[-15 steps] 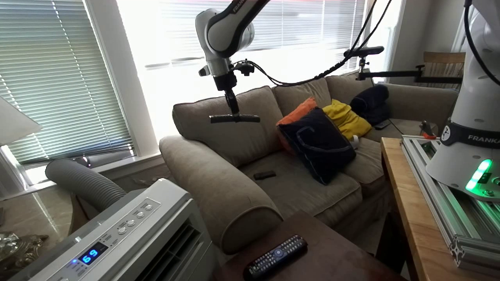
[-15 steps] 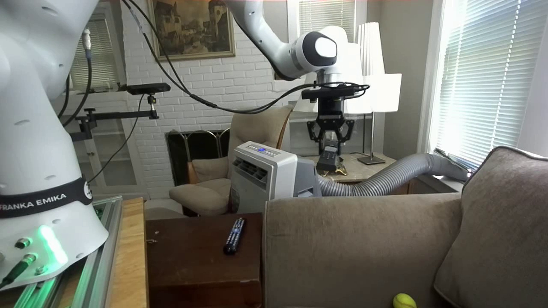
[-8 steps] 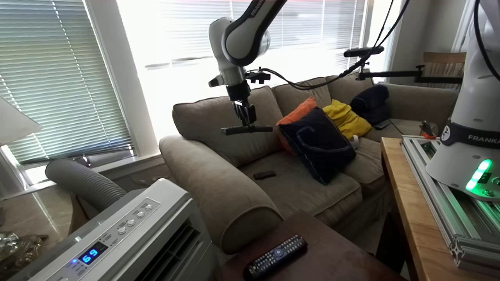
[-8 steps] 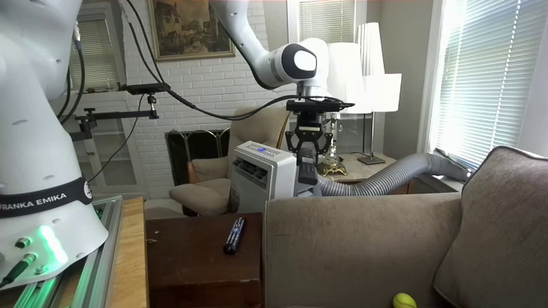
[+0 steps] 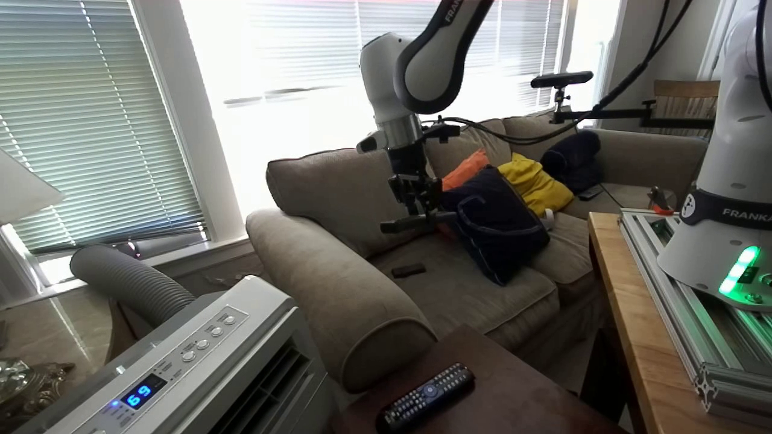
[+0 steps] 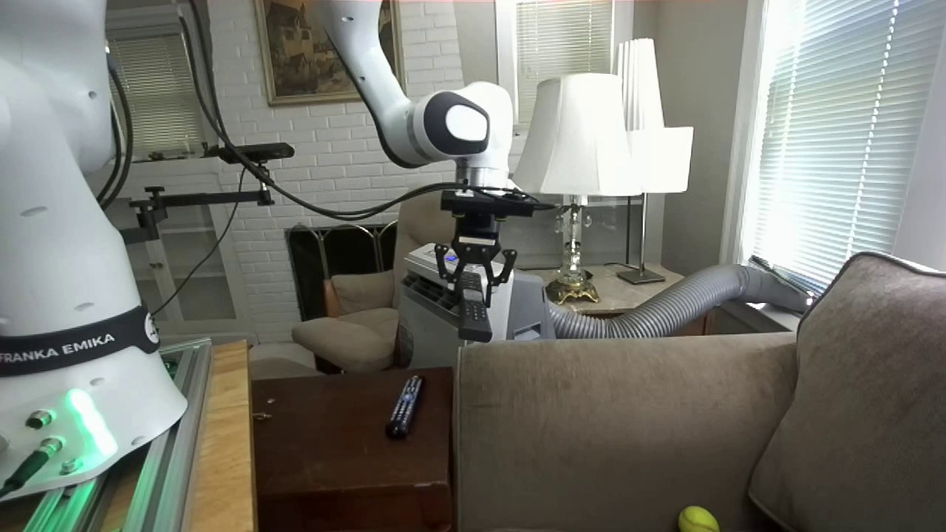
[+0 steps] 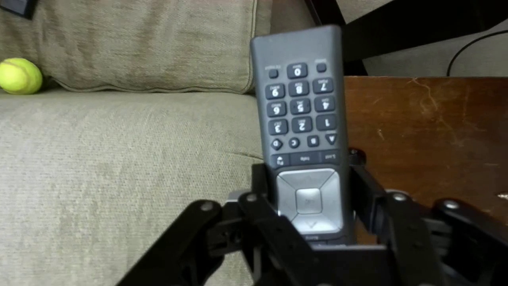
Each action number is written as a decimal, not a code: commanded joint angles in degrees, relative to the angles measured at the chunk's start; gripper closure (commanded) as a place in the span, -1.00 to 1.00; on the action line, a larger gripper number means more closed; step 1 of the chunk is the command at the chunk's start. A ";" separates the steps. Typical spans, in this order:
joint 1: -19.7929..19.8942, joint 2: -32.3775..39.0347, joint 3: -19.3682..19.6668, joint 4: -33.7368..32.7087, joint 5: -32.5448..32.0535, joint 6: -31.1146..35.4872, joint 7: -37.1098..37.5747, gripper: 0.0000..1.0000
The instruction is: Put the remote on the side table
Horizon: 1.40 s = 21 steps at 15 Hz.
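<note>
The remote, a slim dark bar, is held in my gripper; it shows in both exterior views [image 5: 395,226] [image 6: 474,319]. In the wrist view the remote [image 7: 299,47] shows small number keys and a silver pad. My gripper [image 7: 307,180] is shut on its sides, with fingers on both edges. The gripper also shows in both exterior views [image 5: 426,216] [image 6: 474,290], in the air above the sofa. The side table [image 6: 325,451] has a dark brown top and stands beside the sofa arm; it also shows below the gripper in the wrist view [image 7: 420,131].
A longer black remote [image 6: 405,408] with pale buttons lies on the side table. The sofa arm [image 5: 338,295] adjoins the table. A small black object [image 5: 408,270] and a tennis ball [image 7: 20,76] are on the sofa. An air conditioner [image 5: 199,361] and wooden bench [image 5: 639,313] flank the table.
My gripper, still shut on the remote, has moved lower and closer to the side table: rightward in an exterior view, leftward in another. The other objects have not moved.
</note>
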State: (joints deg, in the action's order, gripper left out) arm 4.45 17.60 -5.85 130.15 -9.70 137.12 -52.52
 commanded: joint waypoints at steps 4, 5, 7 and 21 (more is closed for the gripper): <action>-4.70 -2.41 -3.22 13.03 0.27 12.29 2.56 0.41; -5.44 -2.34 -3.46 14.14 -0.07 13.66 3.64 0.41; -6.72 -1.62 -4.45 14.87 0.65 14.60 5.66 0.41; -10.17 -2.36 -4.50 17.36 -0.78 14.28 16.29 0.41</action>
State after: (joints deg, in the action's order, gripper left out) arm -3.09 17.13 -11.22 144.16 -8.46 148.78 -43.63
